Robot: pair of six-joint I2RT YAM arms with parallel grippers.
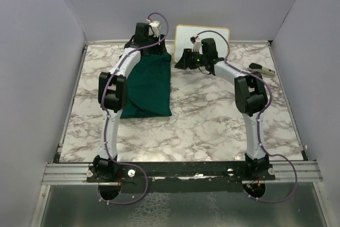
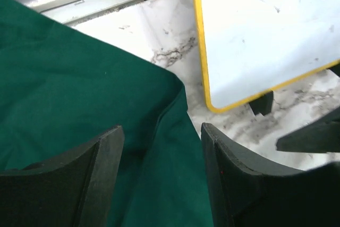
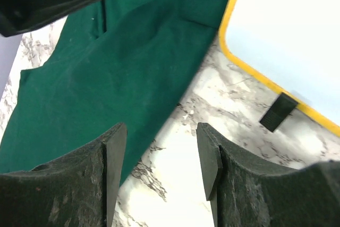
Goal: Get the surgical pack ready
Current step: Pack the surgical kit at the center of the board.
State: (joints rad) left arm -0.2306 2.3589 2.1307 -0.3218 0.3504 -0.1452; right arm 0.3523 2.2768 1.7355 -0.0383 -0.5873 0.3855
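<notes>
The dark green cloth (image 1: 149, 86) lies folded on the marble table, left of centre. It also shows in the left wrist view (image 2: 79, 94) and in the right wrist view (image 3: 117, 67). My left gripper (image 1: 151, 46) is open above the cloth's far right corner, with a cloth fold below its fingers (image 2: 162, 152). My right gripper (image 1: 179, 61) is open and empty just right of the cloth's edge, over bare marble (image 3: 159, 152). The steel tray, the instruments and the gauze squares are out of view.
A gold-framed whiteboard (image 1: 202, 36) leans at the back wall behind the right gripper; it also shows in the wrist views (image 2: 265, 35) (image 3: 297, 30). A small dark and white object (image 1: 261, 69) lies at the far right. Grey walls enclose the table.
</notes>
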